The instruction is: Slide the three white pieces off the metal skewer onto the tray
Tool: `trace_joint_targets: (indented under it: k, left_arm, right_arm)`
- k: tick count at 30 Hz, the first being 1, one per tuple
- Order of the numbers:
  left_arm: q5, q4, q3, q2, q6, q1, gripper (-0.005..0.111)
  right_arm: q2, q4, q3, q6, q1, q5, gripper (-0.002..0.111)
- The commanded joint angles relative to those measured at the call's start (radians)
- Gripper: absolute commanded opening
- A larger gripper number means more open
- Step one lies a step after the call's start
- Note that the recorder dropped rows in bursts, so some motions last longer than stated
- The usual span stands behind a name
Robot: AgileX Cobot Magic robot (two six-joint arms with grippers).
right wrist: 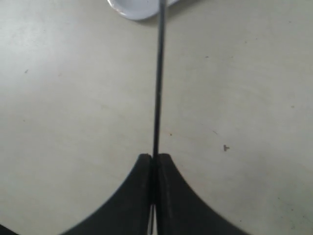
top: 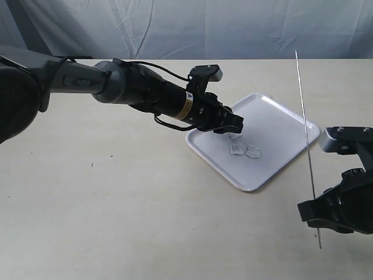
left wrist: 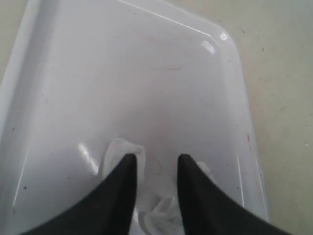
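The white tray [top: 274, 125] lies on the table right of centre. Three white pieces rest on it: two side by side [top: 236, 150] [top: 254, 153], a third [top: 233, 137] just under my left gripper [top: 234, 125]. In the left wrist view that gripper [left wrist: 156, 159] is open low over the tray [left wrist: 146, 73], with pieces beside each finger [left wrist: 117, 149] [left wrist: 205, 171] and one lower in view between them [left wrist: 164, 218]. The bare metal skewer [top: 306, 128] stands nearly upright, with my right gripper [top: 317, 217] shut on its lower end. The right wrist view shows the gripper [right wrist: 154, 156] clamping the skewer [right wrist: 159, 73].
The beige tabletop [top: 116, 204] spreads around the tray. A pale cloth backdrop [top: 204, 29] hangs behind the table's far edge. A corner of the tray [right wrist: 137, 7] shows beyond the skewer in the right wrist view.
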Motion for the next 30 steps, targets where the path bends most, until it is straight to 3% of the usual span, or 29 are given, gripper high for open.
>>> trace_joint_targets:
  k: [1,7,10,12,17,20,30]
  left_arm:
    - [0.010,-0.002,0.003,0.002,-0.005,-0.008,0.047]
    - [-0.090,-0.002,0.003,-0.064,0.007,0.002,0.049]
    - [-0.160,-0.002,0.003,-0.127,0.011,0.033,0.044]
    - [-0.245,-0.002,0.003,-0.169,0.025,0.062,0.036]
    - [-0.613,-0.002,0.003,-0.246,0.080,0.177,0.019]
    - [-0.613,-0.002,0.041,-0.291,0.037,0.240,0.013]
    - [-0.613,-0.002,0.255,-0.482,0.300,0.354,0.013]
  right_arm:
    - [-0.007,0.005,-0.015,-0.013,0.002,-0.020,-0.001]
    - [0.034,-0.092,-0.131,0.008,0.002,-0.055,-0.001]
    - [0.107,-0.115,-0.215,0.008,0.002,-0.082,-0.001]
    - [0.174,-0.115,-0.273,0.008,0.002,-0.103,-0.001]
    - [0.343,-0.115,-0.414,0.008,0.002,-0.121,-0.001]
    - [0.447,-0.118,-0.483,0.008,0.002,-0.113,-0.001]
    - [0.634,-0.160,-0.579,-0.001,0.002,-0.078,-0.001]
